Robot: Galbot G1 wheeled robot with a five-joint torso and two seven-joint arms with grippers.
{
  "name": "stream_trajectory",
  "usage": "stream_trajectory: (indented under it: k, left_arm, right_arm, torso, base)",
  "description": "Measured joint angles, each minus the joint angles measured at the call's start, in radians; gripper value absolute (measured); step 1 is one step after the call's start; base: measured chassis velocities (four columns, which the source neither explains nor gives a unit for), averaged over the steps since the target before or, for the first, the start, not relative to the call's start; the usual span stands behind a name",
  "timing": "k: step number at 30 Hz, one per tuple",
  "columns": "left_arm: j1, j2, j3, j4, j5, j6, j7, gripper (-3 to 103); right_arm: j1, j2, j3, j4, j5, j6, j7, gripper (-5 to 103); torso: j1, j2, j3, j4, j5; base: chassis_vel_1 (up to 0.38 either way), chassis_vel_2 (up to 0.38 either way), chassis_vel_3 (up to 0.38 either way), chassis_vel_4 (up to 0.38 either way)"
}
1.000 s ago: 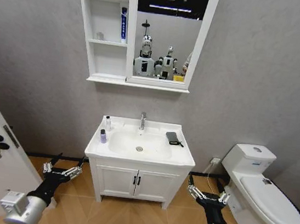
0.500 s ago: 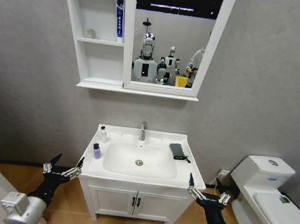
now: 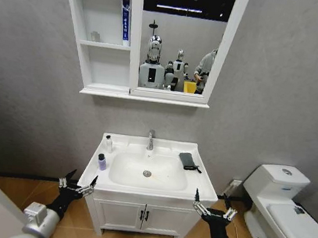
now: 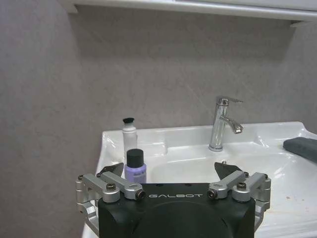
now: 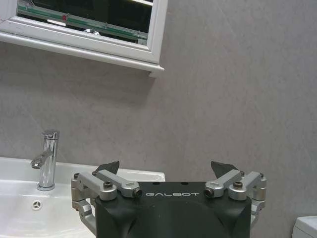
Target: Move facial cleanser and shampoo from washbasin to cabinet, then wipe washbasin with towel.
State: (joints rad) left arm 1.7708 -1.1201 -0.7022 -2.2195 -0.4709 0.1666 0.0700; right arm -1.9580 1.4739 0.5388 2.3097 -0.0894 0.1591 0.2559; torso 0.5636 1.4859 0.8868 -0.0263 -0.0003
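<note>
Left of the tap [image 3: 150,139], two small bottles [image 3: 102,161] look light, slick; grasp mid-body. Both grippers, left [image 3: 77,186] and right [image 3: 211,211], gape empty.

Two bottles [image 3: 105,152], one towel [image 3: 187,161], one tap [image 3: 150,140], one washbasin [image 3: 198,180], one cabinet [image 3: 77,26], one toilet [image 3: 287,212].
</note>
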Motion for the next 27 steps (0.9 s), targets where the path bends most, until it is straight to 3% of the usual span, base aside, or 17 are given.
stream_trajectory:
  k: [10,20,27]
  left_arm:
    - [-0.199,0.075,0.142,0.162,-0.037,0.017,-0.009,100]
    - [-0.367,0.073,0.201,0.357,-0.037,0.012,-0.059,100]
    - [-0.419,0.048,0.215,0.458,-0.033,0.005,-0.067,100]
  right_arm:
    - [0.031,0.004,0.016,-0.037,0.042,-0.011,-0.027,100]
    - [0.035,-0.009,0.025,-0.065,0.074,-0.017,-0.039,100]
    - [0.040,-0.029,0.042,-0.073,0.107,-0.030,-0.038,100]
  torso:
    - [0.000,0.000,0.000,0.0000,0.0003]
    - [0.000,0.000,0.000,-0.0001,0.0003]
    - [0.000,0.000,0.000,0.0000,0.0003]
  base:
    - [0.000,0.000,0.000,0.000]
    - [0.000,0.000,0.000,0.000]
    - [0.000,0.000,0.000,0.000]
